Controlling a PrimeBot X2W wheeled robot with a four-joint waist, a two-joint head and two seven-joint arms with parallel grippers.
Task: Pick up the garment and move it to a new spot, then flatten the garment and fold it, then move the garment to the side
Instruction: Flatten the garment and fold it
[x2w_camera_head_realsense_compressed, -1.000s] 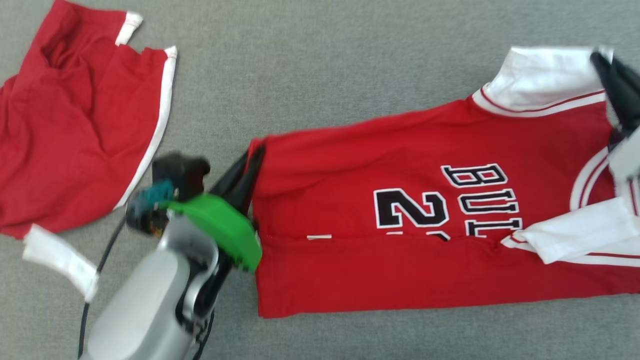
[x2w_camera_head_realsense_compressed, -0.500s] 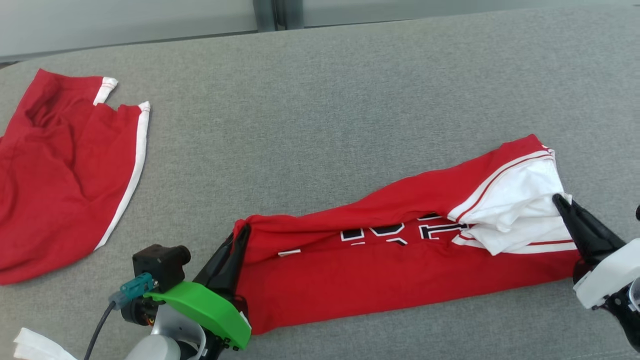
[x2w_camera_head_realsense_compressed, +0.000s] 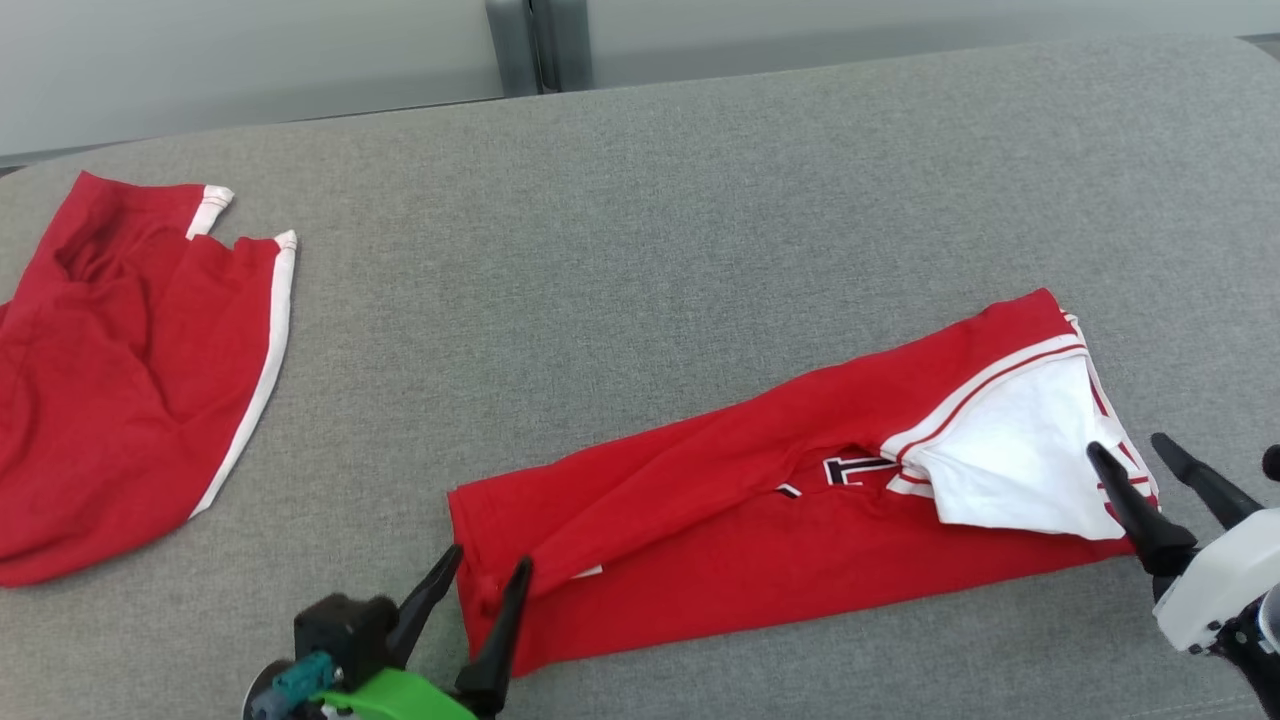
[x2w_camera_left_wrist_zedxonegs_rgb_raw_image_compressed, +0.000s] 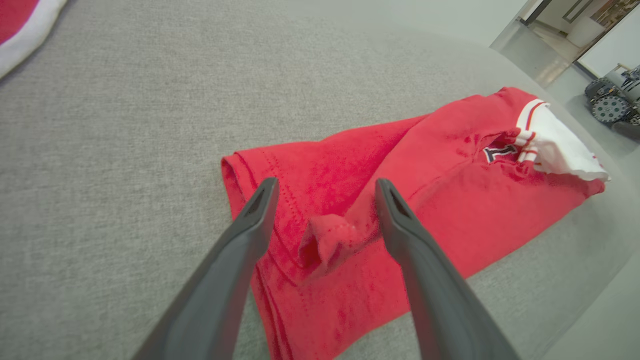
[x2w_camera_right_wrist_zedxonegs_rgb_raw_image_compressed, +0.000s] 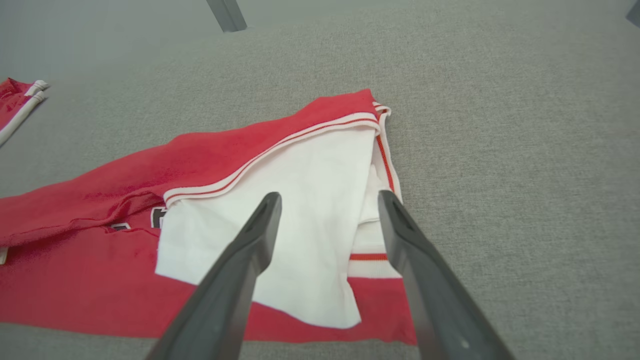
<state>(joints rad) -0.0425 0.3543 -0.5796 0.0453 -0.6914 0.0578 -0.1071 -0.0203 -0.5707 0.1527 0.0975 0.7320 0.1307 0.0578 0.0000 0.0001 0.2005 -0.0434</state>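
We see the folded red jersey (x2w_camera_head_realsense_compressed: 760, 520) lying along the near edge of the grey padded surface (x2w_camera_head_realsense_compressed: 650, 250), its lettering mostly tucked under a fold, our left gripper (x2w_camera_head_realsense_compressed: 490, 558) and right gripper (x2w_camera_head_realsense_compressed: 1125, 444) at its ends, jaws apart and holding nothing, while red shorts (x2w_camera_head_realsense_compressed: 120, 380), partly cut off, lie near the left edge.

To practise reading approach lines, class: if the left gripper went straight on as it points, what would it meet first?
Probably the raised fold of the red jersey, lying between the left gripper's open jaws; depth is unclear.
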